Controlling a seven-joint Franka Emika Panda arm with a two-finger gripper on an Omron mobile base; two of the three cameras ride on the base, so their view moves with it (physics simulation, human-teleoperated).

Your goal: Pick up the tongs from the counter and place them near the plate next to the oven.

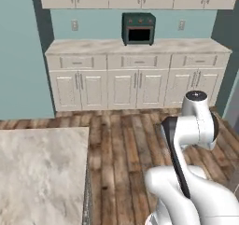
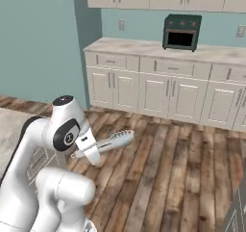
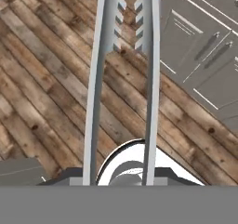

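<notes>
- My claw (image 2: 92,149) is closed on the slim silver-grey metal tongs (image 2: 111,141), gripped near their joined end so the two narrow arms reach out ahead of my hand
- In the hand view both arms run from 6 o'clock up to 12 o'clock, side by side, their toothed tips (image 3: 128,25) facing each other at the far end
- I carry them level and well above the brown wooden plank floor (image 2: 158,178), tips towards 2 o'clock in the right base view; I judge this a travelling pose that keeps them away from my own body while the base drives
- The dark teal-green boxy oven with rounded corners (image 1: 138,28) sits at 12 o'clock in the left base view, on the far beige veined marble-look top over white cabinet doors (image 1: 122,86), well apart from me
- A slab of beige-and-grey veined marble-look counter (image 1: 39,172) lies at 8 o'clock in the same view
- I judge the pickup done and the set-down by the plate not yet begun
- No brand, label or readable writing on the oven, the tongs or the cabinets
</notes>
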